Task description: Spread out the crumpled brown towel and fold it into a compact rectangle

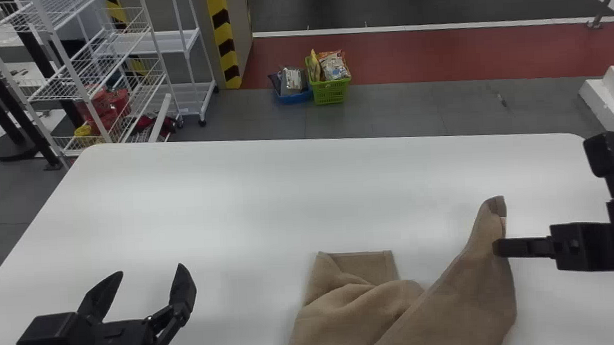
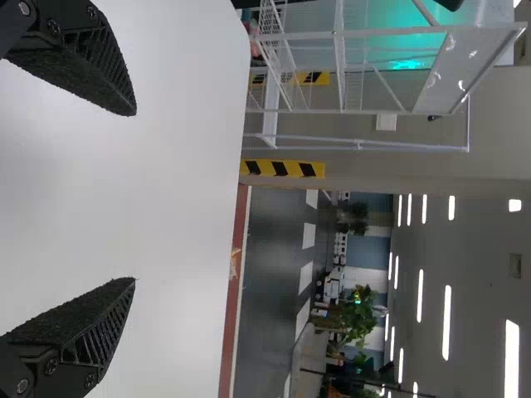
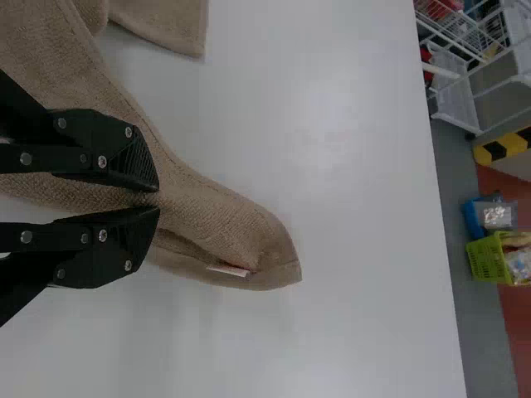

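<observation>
Right gripper (image 1: 498, 248), right of the head view, pinches one brown towel (image 1: 462, 295) between two nearly meeting fingers; the soft, matte cloth lies rumpled, lower centre-right, one end tapering. Left gripper (image 1: 151, 270), lower left, is spread wide, empty, over one smooth white table (image 1: 235, 196). Top centre: one green basket (image 1: 331, 92), one blue basket (image 1: 293, 98).

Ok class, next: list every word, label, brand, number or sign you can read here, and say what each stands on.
No text can be read.
White tag on the brown towel: too small.
Packets in the green basket: too small.
Pale packet in the blue basket: too small.
Faint marks on the left gripper: too small.
</observation>
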Controlling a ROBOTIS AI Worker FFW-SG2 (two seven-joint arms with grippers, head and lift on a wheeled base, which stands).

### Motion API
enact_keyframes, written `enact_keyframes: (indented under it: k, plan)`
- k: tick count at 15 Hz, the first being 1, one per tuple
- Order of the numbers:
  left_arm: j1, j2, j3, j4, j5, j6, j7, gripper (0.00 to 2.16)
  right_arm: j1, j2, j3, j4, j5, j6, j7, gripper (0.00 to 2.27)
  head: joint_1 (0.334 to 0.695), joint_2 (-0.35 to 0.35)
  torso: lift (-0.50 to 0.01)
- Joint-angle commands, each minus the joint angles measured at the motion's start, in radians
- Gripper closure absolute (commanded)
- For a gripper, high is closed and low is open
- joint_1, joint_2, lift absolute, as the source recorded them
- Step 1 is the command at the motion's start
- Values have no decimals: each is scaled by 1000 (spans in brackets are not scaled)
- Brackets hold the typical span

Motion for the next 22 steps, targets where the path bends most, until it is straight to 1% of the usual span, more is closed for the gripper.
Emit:
enact_keyframes:
  k: [1,4,6,7,8,9,10,11,12,13,14,15,16,18,20,21,22]
  plan:
    - [-7,-4,0,3,0,6,0,93,136,-23,-28,-165,-1,2,17,944,695,43,-127]
    - [-14,-4,-2,3,-2,15,0,93,359,-46,-31,-337,14,2,22,944,695,31,-127]
    - [-14,-4,0,6,-6,18,0,93,460,-86,-33,-377,23,2,25,944,695,28,-127]
    - [-14,-4,0,10,-8,18,0,93,491,-103,-33,-377,31,2,36,907,695,26,-127]
    - [-14,-4,0,17,-11,18,0,93,506,-107,-36,-379,40,2,48,650,695,19,-127]
    - [-14,-4,0,18,-11,18,0,93,506,-106,-50,-380,25,2,54,346,695,15,-127]
    - [-14,-4,0,21,-11,18,0,93,506,-98,-79,-395,-12,2,56,299,695,11,-127]
    - [-14,-4,0,23,-12,18,0,93,501,-83,-131,-402,-72,2,53,296,695,8,-127]
    - [-14,-4,0,23,-14,18,0,93,481,-55,-194,-402,-132,2,36,248,695,6,-127]
    - [-14,-4,0,27,-14,18,0,93,442,-32,-254,-388,-173,-40,36,232,695,1,-127]
    - [-18,-4,-3,32,-14,15,0,93,414,-33,-289,-365,-204,-132,36,232,695,-4,-127]
    - [-18,-4,-3,33,-14,15,0,93,379,-33,-293,-340,-205,-193,34,232,695,-13,-127]
    - [-18,-4,-2,33,-14,15,0,93,328,-32,-295,-297,-205,-236,14,232,695,-23,-127]
    - [-21,-4,-3,33,-14,15,0,93,230,-32,-283,-201,-207,-230,-53,232,695,-53,-127]
    - [-24,-4,-3,40,-14,15,1,93,142,-30,-227,-95,-202,-181,-127,232,695,-77,-127]
    - [-25,-4,-3,44,-15,15,0,93,109,-30,-198,-50,-197,-156,-142,235,695,-79,-127]
    - [-27,-4,-2,49,-15,15,1,93,69,-21,-172,0,-196,-135,-154,248,695,-76,-127]
